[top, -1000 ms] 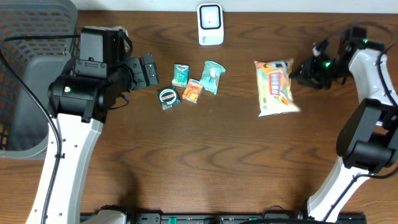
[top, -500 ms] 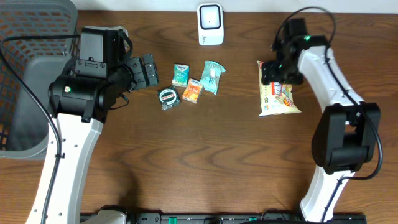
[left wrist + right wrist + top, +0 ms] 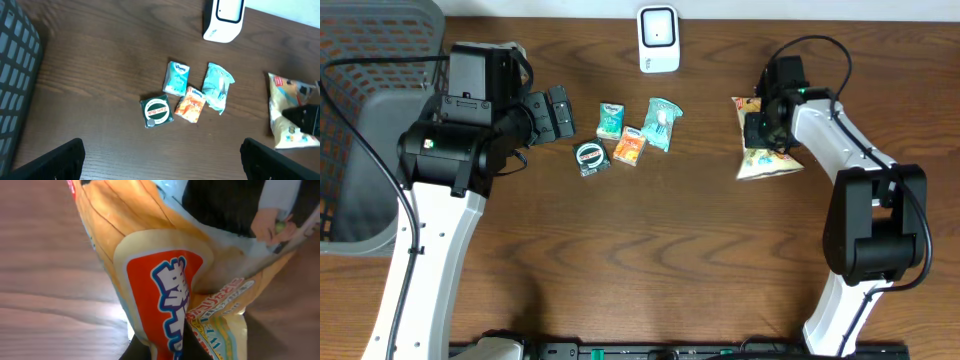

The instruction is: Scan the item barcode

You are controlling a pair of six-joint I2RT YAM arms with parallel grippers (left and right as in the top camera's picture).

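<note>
The item, a yellow and orange snack bag [image 3: 775, 160], lies at the right of the table, and its print fills the right wrist view [image 3: 165, 280]. My right gripper [image 3: 760, 128] is shut on the bag's upper left part, and its dark fingers pinch a fold of the film [image 3: 175, 347]. The bag is bunched up around the grip. No barcode shows on it. A white scanner [image 3: 658, 40] stands at the back centre, well left of the bag. At the left, my left gripper [image 3: 558, 112] hovers open and empty above bare wood [image 3: 162, 167].
Small items lie between the arms: a Kleenex pack [image 3: 610, 120], an orange packet [image 3: 630, 146], a teal pouch [image 3: 661, 123] and a square dark green pack [image 3: 590, 158]. A grey mesh basket [image 3: 370, 60] fills the far left corner.
My right gripper came in from the right edge over the snack bag, then shut on its upper left part, crumpling it. The left arm has not moved.
</note>
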